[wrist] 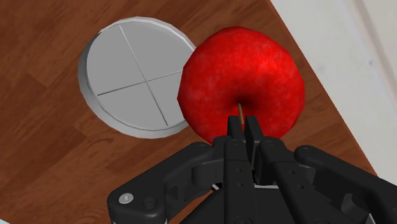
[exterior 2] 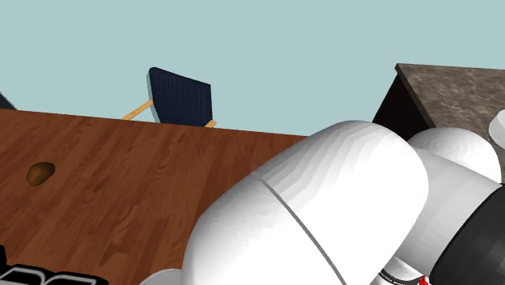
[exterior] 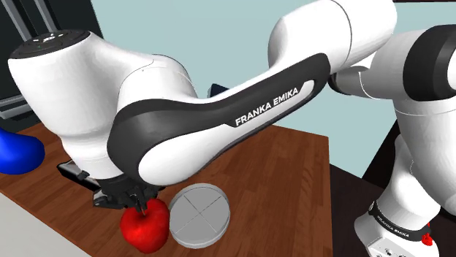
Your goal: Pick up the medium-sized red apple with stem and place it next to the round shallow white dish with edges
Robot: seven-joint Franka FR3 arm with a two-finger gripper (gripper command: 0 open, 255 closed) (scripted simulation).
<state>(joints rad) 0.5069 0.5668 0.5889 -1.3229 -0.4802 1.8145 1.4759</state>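
Red and glossy, the apple point(wrist: 242, 73) sits close to the edge of the wooden table point(wrist: 38, 159), with the black gripper point(wrist: 243, 125) directly over it. The two fingers point(wrist: 235, 127) are drawn almost together, pinching the thin stem that rises from the apple's dimple – only the stem lies between them. Whether the fruit rests on the wood or hangs just above it cannot be told.

Just beside the apple, on the side away from that edge, lies the round shallow dish point(wrist: 130, 76) (pale grey-white, low rim, a cross of fine lines on its floor). From the wrist view the apple overlaps the dish's rim; in the shoulder view apple point(exterior: 144, 226) and dish point(exterior: 199, 215) look side by side, touching or nearly so.

The white arm point(exterior: 219, 109) arches over the table in the shoulder view, and a blue object point(exterior: 18, 150) shows at the table's far-left edge. In the second exterior view a small brown lump point(exterior 2: 40, 172) lies well apart on the wood – and a chair point(exterior 2: 182, 99) with a dark blue back stands beyond the table's far edge.
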